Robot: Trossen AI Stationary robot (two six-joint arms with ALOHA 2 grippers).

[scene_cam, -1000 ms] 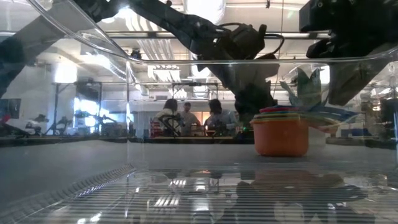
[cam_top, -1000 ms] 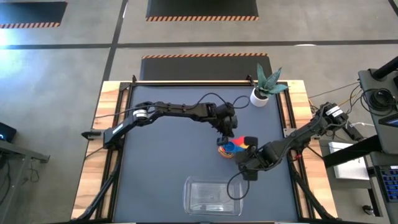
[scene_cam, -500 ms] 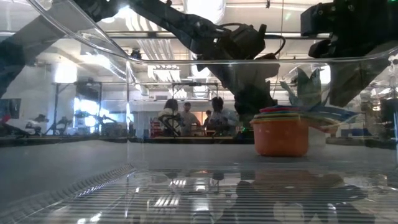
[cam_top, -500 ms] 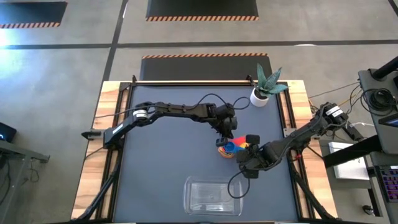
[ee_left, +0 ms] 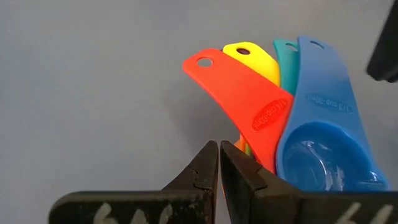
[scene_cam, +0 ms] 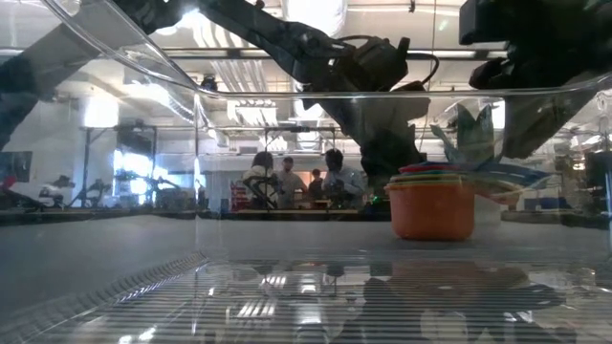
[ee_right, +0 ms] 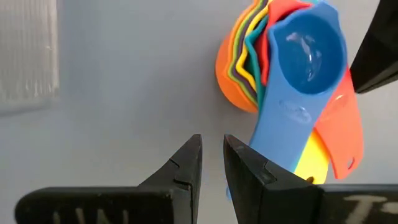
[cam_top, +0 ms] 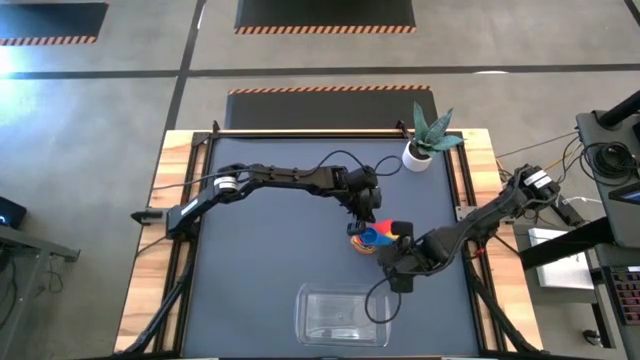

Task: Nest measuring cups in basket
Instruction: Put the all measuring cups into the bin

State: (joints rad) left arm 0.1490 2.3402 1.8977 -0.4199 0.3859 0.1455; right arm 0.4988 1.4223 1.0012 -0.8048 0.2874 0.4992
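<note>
Blue measuring cup [ee_left: 325, 134]: raised lettering on handle, small, perhaps "1/8 cup" with second word beside it; not fully legible. Red measuring cup [ee_left: 249, 106]: raised oval mark on handle, unreadable. No other legible text.

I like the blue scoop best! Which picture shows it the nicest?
The right wrist view: the blue cup lies on top of the stack, bowl and handle almost fully visible. The left wrist view cuts off the bowl's edge. The high view shows just a small blue spot. The low view shows it only from the side.
</note>
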